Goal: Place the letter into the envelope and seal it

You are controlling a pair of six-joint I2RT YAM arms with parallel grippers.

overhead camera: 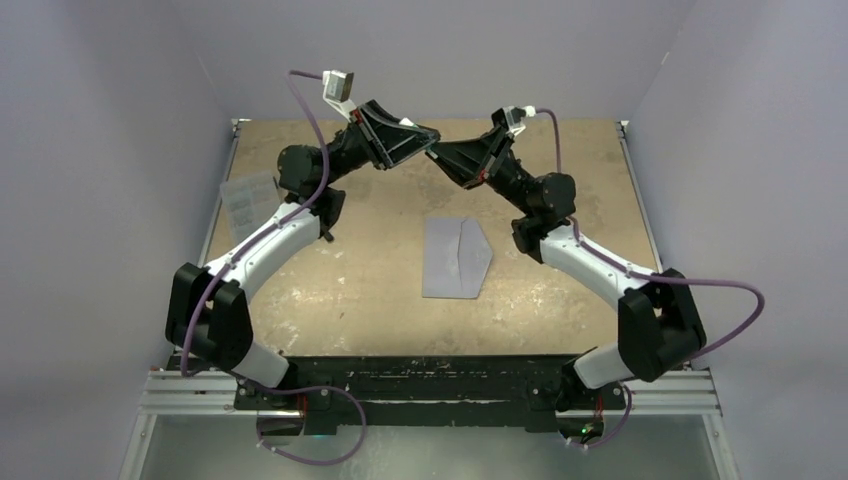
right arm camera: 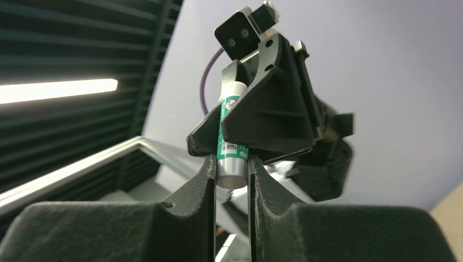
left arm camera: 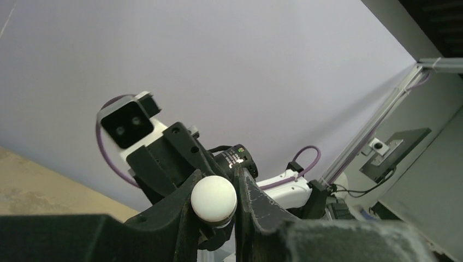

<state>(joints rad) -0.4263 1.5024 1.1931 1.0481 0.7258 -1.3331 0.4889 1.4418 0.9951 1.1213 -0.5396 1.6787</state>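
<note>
Tan table [overhead camera: 330, 290] carries the grey-blue envelope [overhead camera: 455, 258] at centre, flap open toward 3 o'clock; no letter shows, so I judge it inside. My left fingers [left arm camera: 256, 207] and right fingers [right arm camera: 205, 185] both clench a glue stick [right arm camera: 231, 155] aloft at 12 o'clock; gluing and sealing remain.

One table [overhead camera: 330, 290] carries one grey-blue envelope [overhead camera: 456, 258] and one clear plastic box [overhead camera: 249, 200], and above it there are two grippers (one left gripper [left arm camera: 213, 203], one right gripper [right arm camera: 231, 176]) and, between them, a single green-and-white glue stick [right arm camera: 231, 147].
</note>
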